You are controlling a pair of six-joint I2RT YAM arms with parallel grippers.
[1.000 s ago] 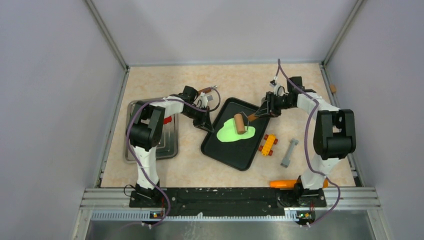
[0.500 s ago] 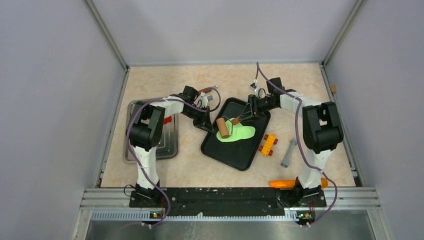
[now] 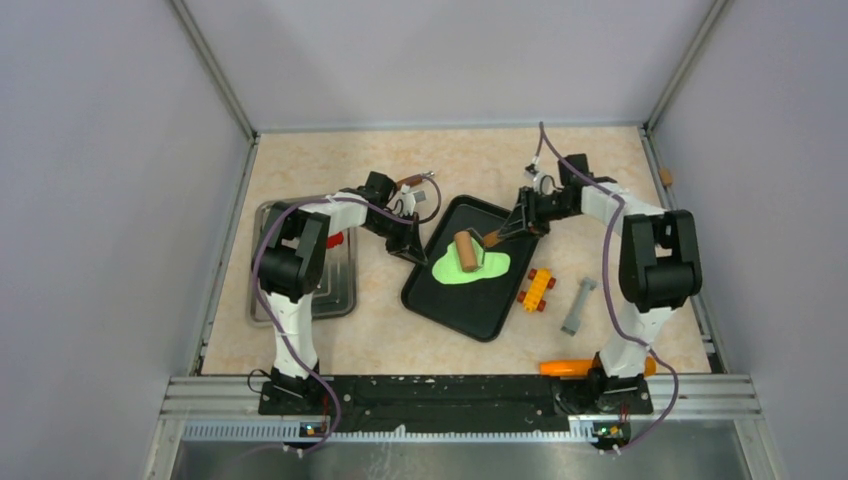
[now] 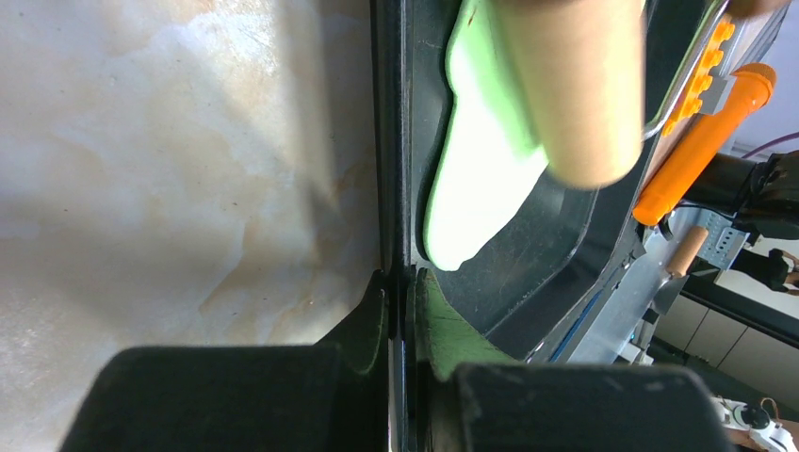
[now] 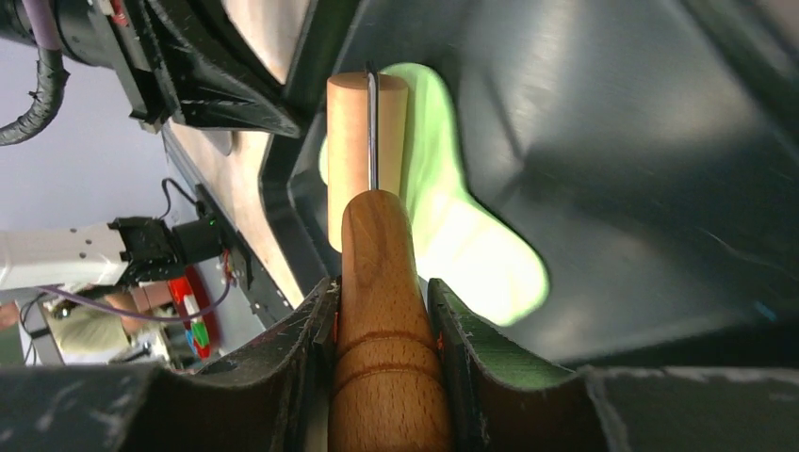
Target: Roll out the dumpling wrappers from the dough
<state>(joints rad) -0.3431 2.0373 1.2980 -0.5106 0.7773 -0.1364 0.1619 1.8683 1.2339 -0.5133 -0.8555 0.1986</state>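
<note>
The dough (image 3: 474,267) is a flattened lime-green blob on the black tray (image 3: 465,308). A wooden roller (image 3: 466,250) lies across the dough's left half. My right gripper (image 3: 519,224) is shut on the roller's wooden handle (image 5: 379,282); in the right wrist view the roller (image 5: 366,141) sits on the dough (image 5: 476,250). My left gripper (image 3: 408,246) is shut on the tray's left rim (image 4: 396,169); in the left wrist view the dough (image 4: 476,160) and the roller (image 4: 575,85) lie just beyond the rim. No round green wrappers are in view.
A metal tray (image 3: 338,297) with a red item (image 3: 338,240) stands at the left. A brown-handled metal tool (image 3: 416,184) lies behind the left gripper. A yellow and red brick block (image 3: 537,289), a grey piece (image 3: 578,306) and an orange tool (image 3: 568,367) lie right of the black tray.
The right gripper rolled the roller left across the dough to its left edge, then back right to the left half. The left gripper has kept its hold on the tray rim.
</note>
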